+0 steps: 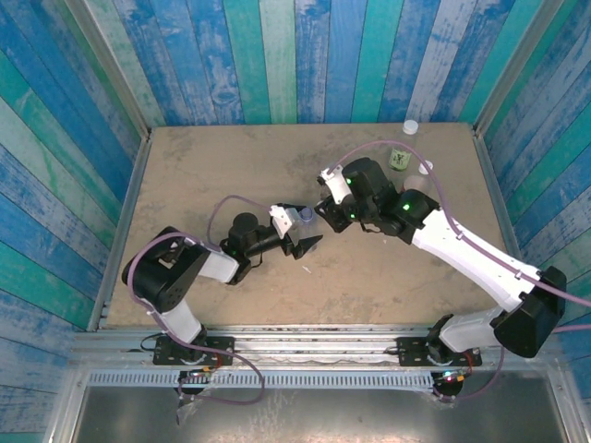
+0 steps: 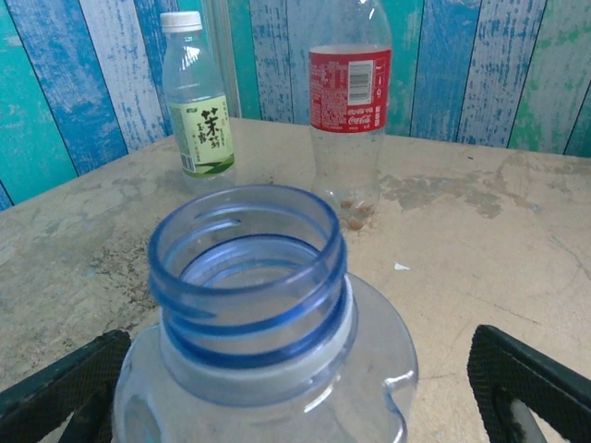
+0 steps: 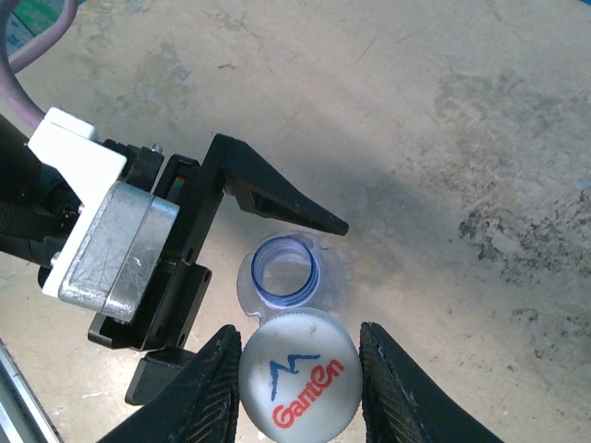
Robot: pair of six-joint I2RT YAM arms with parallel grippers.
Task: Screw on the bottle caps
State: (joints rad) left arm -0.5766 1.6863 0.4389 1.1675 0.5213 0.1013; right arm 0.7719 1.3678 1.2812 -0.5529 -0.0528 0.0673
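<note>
The plain bluish bottle [image 2: 277, 369] stands upright with its mouth [image 3: 284, 268] uncapped. My left gripper [image 2: 295, 401] is open, one finger on each side of the bottle's shoulder and apart from it. The same gripper [image 1: 303, 227] sits mid-table. My right gripper [image 3: 298, 365] is shut on a white bottle cap [image 3: 298, 383] printed "Ganten". It holds the cap flat above the bottle and a little to one side of the mouth. In the top view the right gripper [image 1: 324, 210] hangs just right of the bottle [image 1: 306, 216]. The green-yellow-labelled bottle [image 2: 196, 101] wears a white cap [image 2: 181, 20].
The red-labelled bottle [image 2: 349, 101] stands beside the green-yellow one at the far right of the table, and its top is cut off. A tiny white fleck [image 2: 401, 267] lies on the tan tabletop [image 1: 222, 175]. Blue plank walls [image 1: 277, 55] close in three sides.
</note>
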